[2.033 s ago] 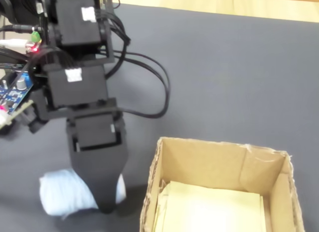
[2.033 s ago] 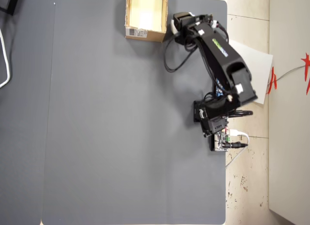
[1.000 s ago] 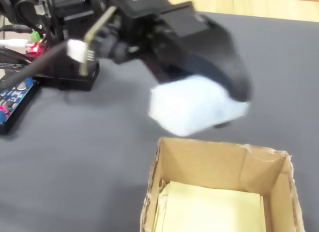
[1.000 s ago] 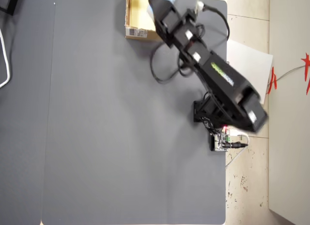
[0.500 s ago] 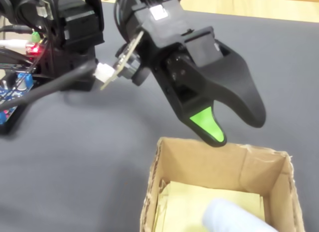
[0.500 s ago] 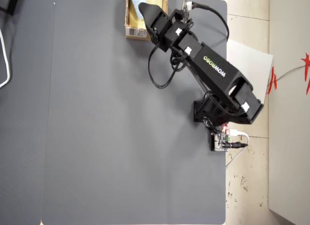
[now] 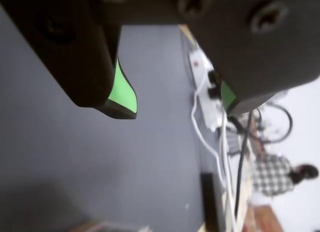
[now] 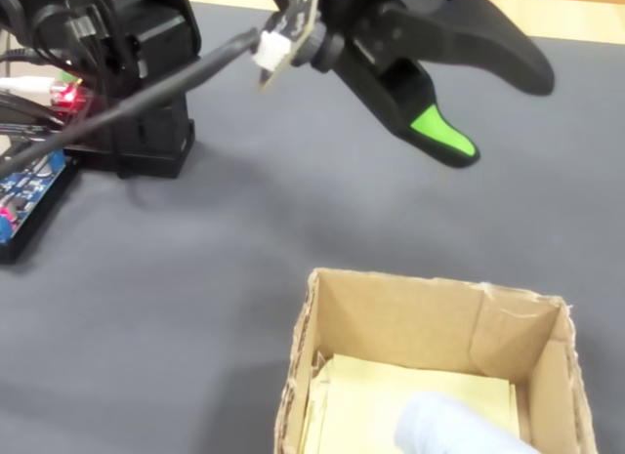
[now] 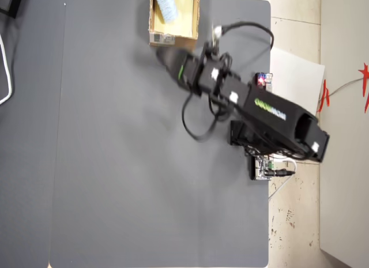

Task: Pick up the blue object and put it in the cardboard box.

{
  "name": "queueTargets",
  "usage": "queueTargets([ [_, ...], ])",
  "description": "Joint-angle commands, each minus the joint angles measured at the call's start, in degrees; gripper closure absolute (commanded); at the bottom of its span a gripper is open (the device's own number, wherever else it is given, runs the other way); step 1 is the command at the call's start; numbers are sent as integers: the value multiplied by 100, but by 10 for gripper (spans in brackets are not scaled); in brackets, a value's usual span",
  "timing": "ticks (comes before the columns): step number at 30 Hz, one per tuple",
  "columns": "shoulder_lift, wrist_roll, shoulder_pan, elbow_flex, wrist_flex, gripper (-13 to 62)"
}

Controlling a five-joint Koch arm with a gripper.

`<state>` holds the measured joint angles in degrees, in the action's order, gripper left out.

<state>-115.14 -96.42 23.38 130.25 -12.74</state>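
The blue object [image 8: 451,427] lies inside the box [image 8: 391,303] at the mat's [image 8: 195,259] near edge, the gripper [image 8: 493,112] hanging apart above.

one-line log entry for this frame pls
gripper: open, empty, beside box | pale blue oblong object: inside brown cardboard box | grey table mat

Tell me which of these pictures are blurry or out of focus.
Wrist view: the gripper fills the top, soft and close, and the far background is washed out. Fixed view: the blue object in the cardboard box is fuzzy at the bottom edge. Overhead view: the arm is motion-smeared.
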Motion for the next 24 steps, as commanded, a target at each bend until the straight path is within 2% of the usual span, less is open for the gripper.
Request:
queueTargets([
  [1, -448, -281, -396, -9, 281, 157],
  [8, -1292, -264, -1345, 1011, 325, 157],
  [16, -2039, -264, -1503, 2215, 334, 158],
  [24, -2057, -264, -1512, 3226, 800, 156],
])
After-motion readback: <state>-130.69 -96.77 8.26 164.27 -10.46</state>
